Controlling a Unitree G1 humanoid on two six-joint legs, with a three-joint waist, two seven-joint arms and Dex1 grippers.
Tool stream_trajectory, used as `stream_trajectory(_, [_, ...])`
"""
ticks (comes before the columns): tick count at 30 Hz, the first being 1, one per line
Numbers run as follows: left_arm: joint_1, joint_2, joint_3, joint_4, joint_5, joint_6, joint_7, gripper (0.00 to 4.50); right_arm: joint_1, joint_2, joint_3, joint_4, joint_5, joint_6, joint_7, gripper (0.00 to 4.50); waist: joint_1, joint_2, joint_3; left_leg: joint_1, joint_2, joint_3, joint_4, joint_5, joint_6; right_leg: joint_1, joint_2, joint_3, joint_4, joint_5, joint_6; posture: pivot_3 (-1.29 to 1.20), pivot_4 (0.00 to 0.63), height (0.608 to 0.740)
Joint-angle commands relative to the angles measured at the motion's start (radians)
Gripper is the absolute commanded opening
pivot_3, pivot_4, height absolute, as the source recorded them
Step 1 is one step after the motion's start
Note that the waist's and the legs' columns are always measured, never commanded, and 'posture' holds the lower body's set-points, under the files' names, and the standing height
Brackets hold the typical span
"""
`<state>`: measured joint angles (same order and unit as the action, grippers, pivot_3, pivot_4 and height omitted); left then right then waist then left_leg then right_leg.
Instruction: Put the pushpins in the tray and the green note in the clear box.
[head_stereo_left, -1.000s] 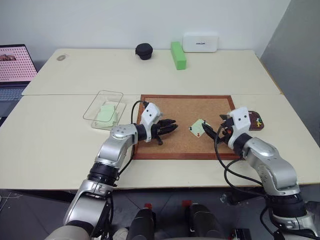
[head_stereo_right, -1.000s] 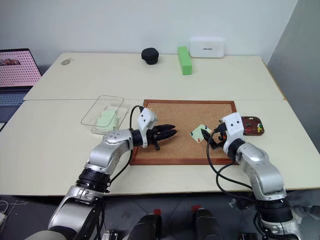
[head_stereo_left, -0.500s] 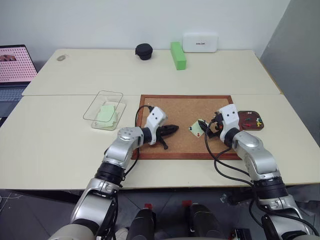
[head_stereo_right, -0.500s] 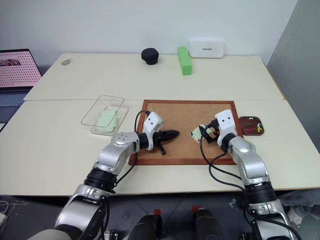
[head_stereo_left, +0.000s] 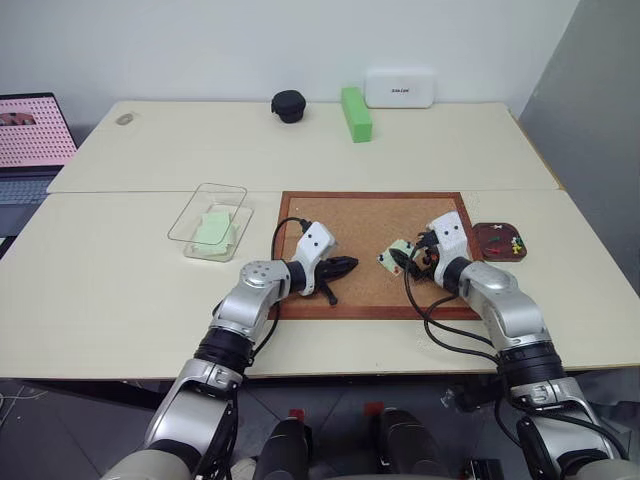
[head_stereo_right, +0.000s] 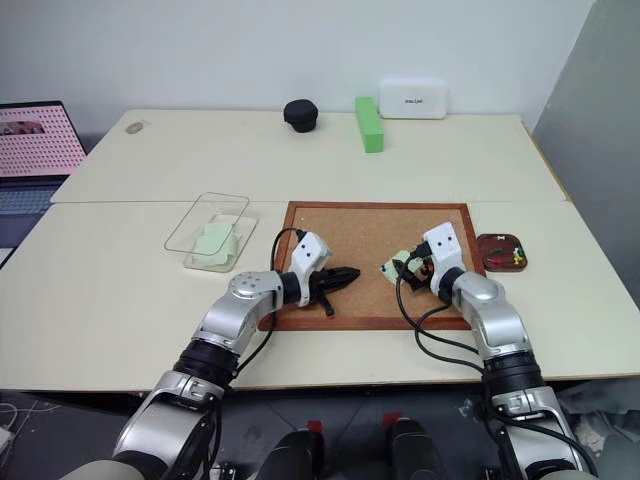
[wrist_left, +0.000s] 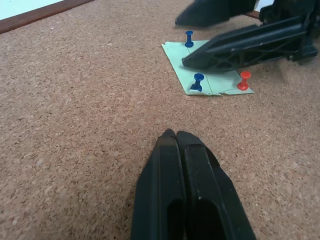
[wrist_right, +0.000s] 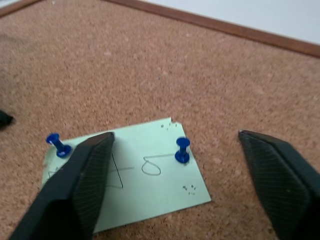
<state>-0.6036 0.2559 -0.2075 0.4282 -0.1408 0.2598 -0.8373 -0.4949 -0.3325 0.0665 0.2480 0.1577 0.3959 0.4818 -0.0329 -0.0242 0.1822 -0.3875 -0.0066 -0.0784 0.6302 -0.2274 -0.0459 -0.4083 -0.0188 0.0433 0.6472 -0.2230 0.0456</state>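
On the corkboard (head_stereo_left: 372, 250) in the middle of the tabletop (head_stereo_left: 120, 290), the green note (wrist_left: 207, 70) lies flat, pinned toward the board's right half. Three pushpins stand in it: a blue pushpin (wrist_left: 189, 38) at one corner, a second blue pushpin (wrist_left: 198, 81) on a neighbouring edge, and a red pushpin (wrist_left: 244, 80) near a third corner. The note carries some pen marks.

The right claw (wrist_right: 175, 170) hovers low over the note with its two black fingers spread wide apart, one finger (wrist_right: 82, 180) above the note's surface and the other off to the side over bare cork; a blue pushpin stands between them.

The left claw (wrist_left: 176, 137) rests close to the cork on the board's left half, its fingers pressed together and empty, pointing toward the note but apart from it.

The tray (head_stereo_left: 498, 242) sits on the tabletop just beside the corkboard's right edge, with a few small coloured pins already inside. The clear box (head_stereo_left: 210, 221) lies on the tabletop to the left of the corkboard and holds pale green slips (head_stereo_left: 211, 228).

At the far side of the tabletop stand a bright green block (head_stereo_left: 355, 111), a white case (head_stereo_left: 400, 87) and a small black pouch (head_stereo_left: 288, 104).
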Motion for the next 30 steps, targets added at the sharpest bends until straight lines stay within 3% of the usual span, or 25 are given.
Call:
stream_trajectory(1, [0.004,-0.018,-0.022,-0.01,0.02,0.018,0.004,0.0,-0.035,0.009,-0.007,0.017,-0.004,-0.031,0.014,3.19,0.0,0.0,0.0,0.0,0.0,0.0,0.0,0.0,0.0,0.0,0.0,0.0,0.0,0.0,0.0,0.0,0.15,0.74])
stream_trajectory(17, [0.022,-0.026,-0.015,-0.034,0.016,0.066,-0.005,0.0,-0.029,0.024,-0.041,0.052,-0.017,-0.059,-0.007,0.04,0.0,0.0,0.0,0.0,0.0,0.0,0.0,0.0,0.0,0.0,0.0,0.0,0.0,0.0,0.0,0.0,0.15,0.74])
stream_trajectory(30, [0.042,-0.02,-0.025,-0.039,0.028,0.078,-0.001,0.0,0.016,0.057,-0.099,-0.172,0.035,-0.015,-0.068,0.01,0.001,0.0,0.0,0.0,0.0,0.0,-0.001,0.0,0.0,0.0,0.0,0.0,-0.001,0.0,0.0,0.0,0.15,0.74])
